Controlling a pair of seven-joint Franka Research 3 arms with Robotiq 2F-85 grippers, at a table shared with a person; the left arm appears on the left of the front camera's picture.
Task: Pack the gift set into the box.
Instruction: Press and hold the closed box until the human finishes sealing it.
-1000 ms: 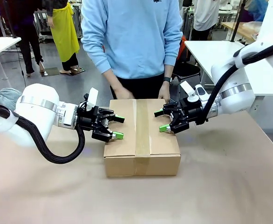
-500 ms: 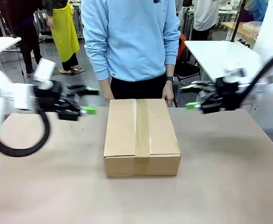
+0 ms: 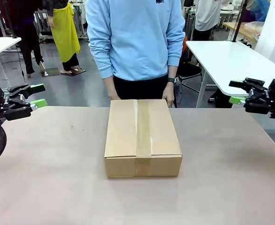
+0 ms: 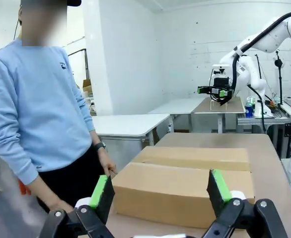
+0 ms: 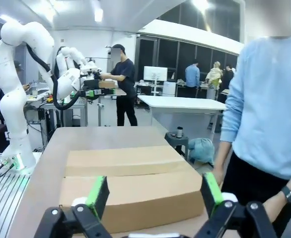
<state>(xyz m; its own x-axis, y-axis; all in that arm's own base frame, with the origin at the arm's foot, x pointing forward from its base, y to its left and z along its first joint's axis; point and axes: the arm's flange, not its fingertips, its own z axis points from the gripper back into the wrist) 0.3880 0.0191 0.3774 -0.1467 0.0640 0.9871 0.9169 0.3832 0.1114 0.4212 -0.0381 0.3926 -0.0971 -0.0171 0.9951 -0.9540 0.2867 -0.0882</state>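
The table is wide and brown, and the box lies in the middle of it, a little toward the person's side. The box is shut: its top flaps are folded flat and a strip of brown tape runs along the centre seam and down over the near end wall. In the left wrist view the box shows with its long side wall turned to the camera, and in the right wrist view the box shows the other long side. The gift set cannot be seen; with the box shut I cannot tell if it is inside.

The person, in a light blue sweatshirt, stands at the far end of the box. One hand rests at the far right corner of the box, with a dark watch on the wrist; the other hand is at the far left corner.

The left gripper is well to the left of the box, above the table edge, and its fingers point toward the box. Its jaws are spread apart and they hold nothing; in the left wrist view the green pads stand wide apart, the left one by the box's left edge and the right one in front of the box.

The right gripper is well to the right of the box, beyond the table edge. Its jaws are also spread and hold nothing.
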